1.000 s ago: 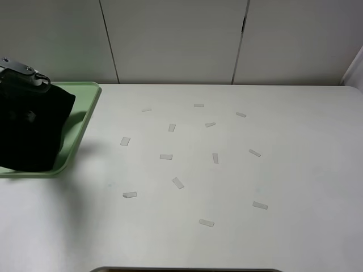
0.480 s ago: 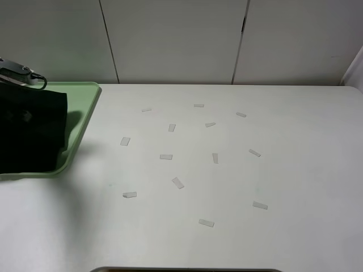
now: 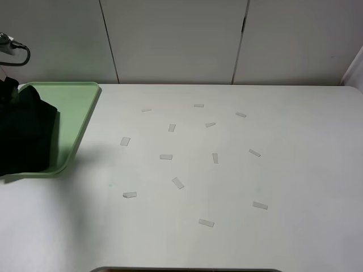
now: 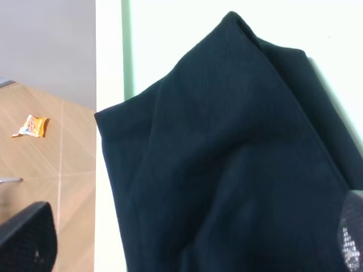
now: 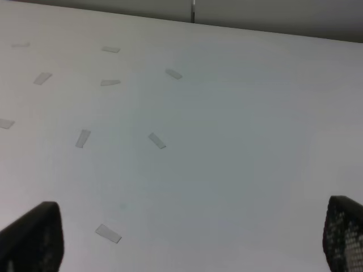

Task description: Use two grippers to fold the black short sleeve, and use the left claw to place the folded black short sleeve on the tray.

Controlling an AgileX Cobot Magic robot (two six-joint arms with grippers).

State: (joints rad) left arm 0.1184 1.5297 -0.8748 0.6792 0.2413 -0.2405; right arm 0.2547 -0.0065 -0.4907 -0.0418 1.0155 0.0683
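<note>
Fingers: left gripper (image 4: 187,249) spread, gripping nothing; right gripper (image 5: 187,249) spread, idle above white desk (image 3: 227,170). Folded black short-sleeve shirt (image 3: 25,136) lies on pale green plastic tray (image 3: 76,122). Placement apparently done; withdrawal remains.

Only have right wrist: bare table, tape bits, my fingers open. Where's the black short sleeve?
Observer: The black short sleeve lies bunched on the green tray at the far left of the exterior high view.
Operator: Left arm clamped on it?
Observer: No. In the left wrist view the left fingers stand wide apart, one on each side of the cloth, with nothing pinched.
Operator: Fully inside the tray?
Observer: Seemingly not. In that view one corner reaches past the tray's rim.
</note>
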